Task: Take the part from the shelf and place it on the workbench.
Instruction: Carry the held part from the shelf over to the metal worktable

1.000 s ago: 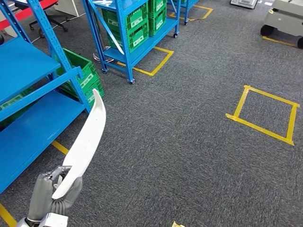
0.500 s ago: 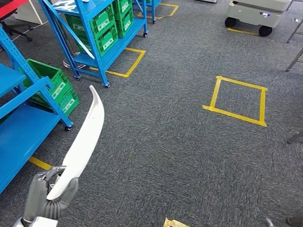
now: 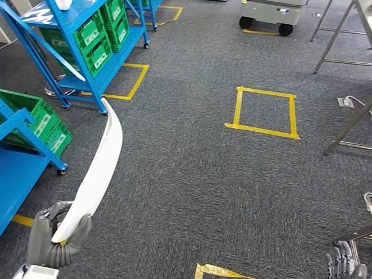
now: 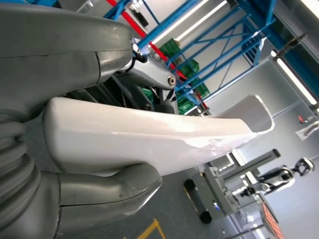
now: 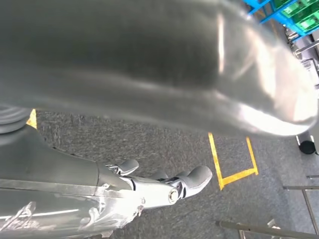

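Over carpet [image 3: 197,174], part [image 3: 94,174] points up-forward from left hand [image 3: 54,241].

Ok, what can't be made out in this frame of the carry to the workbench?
- Workbench: I cannot pick it out; metal legs run off the head view's right edge.
- Right hand: cut by the head view's bottom edge; in the right wrist view a blurred grey cover hides much of it.
- Crate labels: too small to read.
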Controlling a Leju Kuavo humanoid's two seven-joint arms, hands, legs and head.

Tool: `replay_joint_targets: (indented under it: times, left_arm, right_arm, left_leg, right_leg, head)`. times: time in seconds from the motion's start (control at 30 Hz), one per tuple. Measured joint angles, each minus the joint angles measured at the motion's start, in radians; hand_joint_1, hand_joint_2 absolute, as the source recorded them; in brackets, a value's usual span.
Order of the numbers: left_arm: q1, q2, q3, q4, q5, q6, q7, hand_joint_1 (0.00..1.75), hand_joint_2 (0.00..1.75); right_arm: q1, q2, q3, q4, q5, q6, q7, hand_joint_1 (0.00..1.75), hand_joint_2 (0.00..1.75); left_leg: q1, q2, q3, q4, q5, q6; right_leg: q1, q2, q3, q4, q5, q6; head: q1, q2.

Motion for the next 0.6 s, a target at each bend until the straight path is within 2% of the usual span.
replay_joint_targets:
  times: [0.07,0.13,0.2,0.23,0.27,0.3,0.33,0.37,0.4,0.43,0.47,0.5,0.57,0.6]
  left_arm:
    - [-0.002,-0.005,0.005,-0.001,0.013,-0.006,-0.01,1.69,1.75]
    - [-0.003,-0.009,0.007,-0.001,0.027,-0.008,-0.018,1.69,1.75]
    - [-0.002,-0.01,0.01,-0.001,0.036,-0.008,-0.022,1.69,1.75]
    - [-0.002,-0.01,0.012,-0.001,0.04,-0.007,-0.024,1.69,1.75]
    - [-0.001,-0.01,0.013,-0.001,0.042,-0.007,-0.025,1.69,1.75]
    - [-0.001,-0.011,0.013,-0.001,0.044,-0.007,-0.026,1.69,1.75]
    - [-0.001,-0.011,0.014,-0.001,0.045,-0.007,-0.026,1.69,1.75]
    - [-0.001,-0.011,0.014,-0.001,0.046,-0.007,-0.027,1.69,1.75]
    - [-0.001,-0.011,0.014,-0.001,0.049,-0.006,-0.027,1.69,1.75]
    - [-0.001,-0.012,0.014,-0.001,0.053,-0.005,-0.027,1.69,1.75]
    - [-0.002,-0.011,0.013,-0.001,0.06,-0.002,-0.026,1.69,1.75]
    - [-0.004,-0.01,0.011,-0.001,0.068,0.003,-0.026,1.69,1.75]
    - [-0.008,-0.003,0.003,0.0,0.087,0.021,-0.023,1.69,1.75]
    - [-0.01,0.001,-0.003,0.0,0.096,0.033,-0.021,1.69,1.75]
  right_arm:
    - [0.004,-0.001,0.004,-0.006,-0.018,-0.006,0.021,0.0,0.0]
    - [0.006,-0.002,0.003,-0.006,-0.018,-0.02,0.036,0.0,0.0]
    - [0.004,-0.002,0.001,0.003,-0.004,-0.033,0.042,0.0,0.0]
    - [0.003,-0.002,0.0,0.01,0.002,-0.036,0.042,0.0,0.0]
    - [0.002,-0.002,0.0,0.018,0.005,-0.039,0.042,0.0,0.0]
    - [0.002,-0.003,-0.001,0.025,0.007,-0.04,0.042,0.0,0.0]
    - [0.002,-0.003,-0.001,0.03,0.009,-0.041,0.042,0.0,0.0]
    - [0.001,-0.003,-0.002,0.035,0.016,-0.044,0.043,0.0,0.0]
    - [0.0,-0.003,-0.004,0.042,0.031,-0.05,0.047,0.0,0.0]
    - [-0.003,-0.004,-0.007,0.052,0.057,-0.059,0.054,0.0,0.0]
    - [-0.006,-0.004,-0.013,0.07,0.098,-0.072,0.063,0.0,0.0]
    - [-0.01,-0.006,-0.022,0.098,0.153,-0.087,0.072,0.0,0.0]
    - [-0.014,-0.01,-0.053,0.189,0.295,-0.11,0.1,0.0,0.0]
    - [-0.012,-0.012,-0.075,0.241,0.369,-0.116,0.123,0.0,0.0]
  left_leg:
    - [0.004,0.011,0.003,0.0,-0.001,-0.012]
    - [0.009,-0.014,-0.007,0.031,-0.029,-0.022]
    - [0.011,-0.057,-0.06,0.144,-0.096,-0.025]
    - [0.01,-0.068,-0.096,0.218,-0.128,-0.024]
    - [0.009,-0.073,-0.127,0.276,-0.147,-0.022]
    - [0.008,-0.075,-0.142,0.3,-0.143,-0.018]
    - [0.007,-0.078,-0.137,0.284,-0.119,-0.014]
    - [0.005,-0.086,-0.113,0.231,-0.081,-0.008]
    - [0.004,-0.105,-0.08,0.16,-0.041,-0.003]
    - [0.005,-0.126,-0.049,0.092,-0.015,0.002]
    - [0.005,-0.143,-0.027,0.043,-0.001,0.005]
    - [0.005,-0.154,-0.016,0.017,0.001,0.007]
    - [0.005,-0.143,-0.011,0.003,-0.001,0.011]
    - [0.007,-0.134,-0.008,-0.003,0.002,0.016]
  right_leg:
    - [0.003,0.02,-0.006,0.002,0.004,-0.016]
    - [0.002,0.036,-0.007,0.0,0.009,-0.029]
    - [0.001,0.053,-0.008,-0.002,0.013,-0.038]
    - [0.002,0.063,-0.011,-0.002,0.014,-0.04]
    - [0.004,0.074,-0.013,-0.002,0.015,-0.041]
    - [0.005,0.086,-0.014,-0.002,0.015,-0.042]
    - [0.006,0.098,-0.013,-0.002,0.016,-0.042]
    - [0.006,0.111,-0.012,-0.002,0.017,-0.042]
    - [0.005,0.123,-0.012,-0.002,0.017,-0.041]
    - [0.007,0.135,-0.013,0.0,0.017,-0.038]
    - [0.007,0.145,-0.016,0.0,0.019,-0.034]
    - [0.006,0.155,-0.02,-0.001,0.021,-0.029]
    - [0.004,0.171,-0.028,-0.009,0.026,-0.015]
    - [0.005,0.163,-0.031,-0.007,0.023,-0.01]
  head:
    - [-0.003,0.0]
    - [-0.004,0.0]
    - [-0.007,0.0]
    - [-0.008,0.0]
    - [-0.008,0.0]
    - [-0.008,0.0]
    - [-0.008,0.0]
    - [-0.008,0.0]
    - [-0.008,0.0]
    - [-0.008,0.0]
    - [-0.008,0.0]
    - [-0.008,0.0]
    - [-0.008,0.0]
    - [-0.007,0.0]
